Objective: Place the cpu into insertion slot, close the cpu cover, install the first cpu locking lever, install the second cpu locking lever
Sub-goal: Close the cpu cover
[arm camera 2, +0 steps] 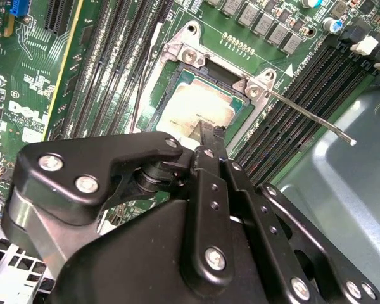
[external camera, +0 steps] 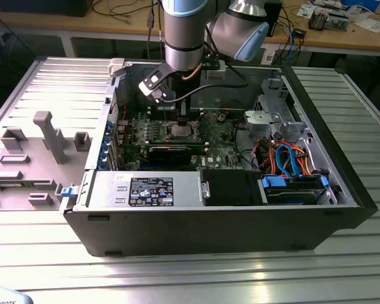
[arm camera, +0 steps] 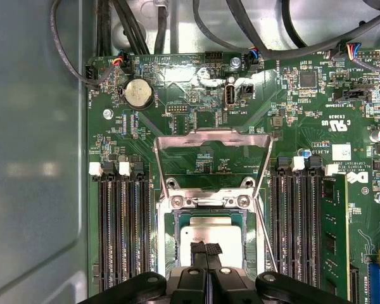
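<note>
Now, the hand (arm camera: 207, 248): inside the open case (external camera: 209, 228), we see its two black fingers (arm camera: 201, 253) pressed together with nothing between them
hand and chip: the tips sit over one edge of the cpu (arm camera: 209, 233); we cannot tell whether they touch it
cpu: lies flat in the insertion slot (arm camera: 164, 253), silvery top up
insertion slot: on the green board (arm camera: 196, 114), between two banks of memory slots (arm camera: 120, 234), just far of the long black card (external camera: 171, 152)
cpu cover (arm camera: 212, 136): swung up off the slot on its hinge, so we see board through its cut-out middle
locking lever (arm camera 2: 304, 116): a thin rod sticking out from the slot's corner across the memory slots, its bent end over the bare case floor
surroundings: the case lies open on the ribbed metal tabletop (external camera: 177, 278), with a grey fixture plate (external camera: 25, 164) at the exterior view's left
</note>
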`<state>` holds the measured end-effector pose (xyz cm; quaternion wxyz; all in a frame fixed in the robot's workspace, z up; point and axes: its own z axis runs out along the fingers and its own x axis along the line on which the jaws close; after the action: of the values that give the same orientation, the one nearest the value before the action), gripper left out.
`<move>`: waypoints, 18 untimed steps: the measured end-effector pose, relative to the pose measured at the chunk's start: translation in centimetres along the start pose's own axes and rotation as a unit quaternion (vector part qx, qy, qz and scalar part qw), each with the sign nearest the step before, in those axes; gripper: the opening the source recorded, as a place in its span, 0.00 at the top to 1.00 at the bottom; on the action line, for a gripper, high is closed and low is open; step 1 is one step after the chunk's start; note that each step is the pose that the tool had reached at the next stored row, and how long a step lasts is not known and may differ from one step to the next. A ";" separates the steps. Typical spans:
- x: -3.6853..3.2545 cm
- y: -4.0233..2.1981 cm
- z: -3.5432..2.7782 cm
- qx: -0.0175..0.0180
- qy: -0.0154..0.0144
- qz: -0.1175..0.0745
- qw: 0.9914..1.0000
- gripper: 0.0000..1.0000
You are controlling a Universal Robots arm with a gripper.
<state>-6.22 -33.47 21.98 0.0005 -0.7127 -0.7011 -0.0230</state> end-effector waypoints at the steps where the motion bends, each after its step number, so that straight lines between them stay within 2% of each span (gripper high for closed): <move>1: 0.00 0.00 -0.01 0.000 0.000 0.000 1.000 0.89; 3: 0.01 0.01 -0.28 0.000 0.000 0.000 1.000 0.89; 5: 0.03 0.03 -0.85 0.000 0.000 0.000 1.000 0.89; 6: 0.04 0.04 -1.32 0.000 0.000 0.000 1.000 0.89; 10: 0.08 0.08 -2.45 0.000 0.000 0.000 1.000 0.89; 12: 0.12 0.11 -3.48 0.000 0.000 0.000 1.000 0.89; 14: 0.14 0.13 -4.09 0.000 0.000 0.000 1.000 0.89; 18: 0.15 0.14 -4.39 0.000 -0.001 0.000 1.000 0.89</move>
<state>-6.21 -33.46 26.38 -0.0003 -0.7127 -0.7012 -0.0217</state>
